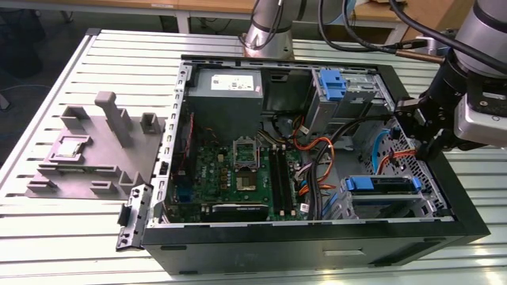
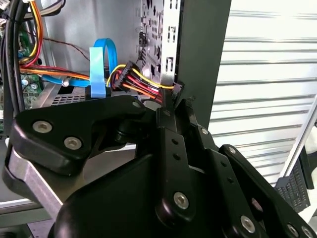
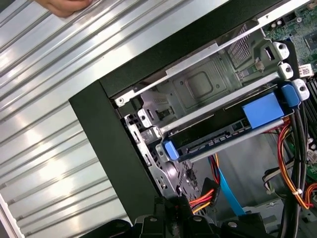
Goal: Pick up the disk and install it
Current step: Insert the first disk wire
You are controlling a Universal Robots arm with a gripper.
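The disk (image 1: 382, 185), in its blue bracket, sits in the drive cage at the near right of the open computer case (image 1: 317, 249). Farther right, my fingers (image 2: 179, 101) close on a cable connector (image 2: 177, 90) beside the case wall.

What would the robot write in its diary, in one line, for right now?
gripper: at power connector inside case | disk: seated in drive cage, blue bracket showing | task: disk in bay
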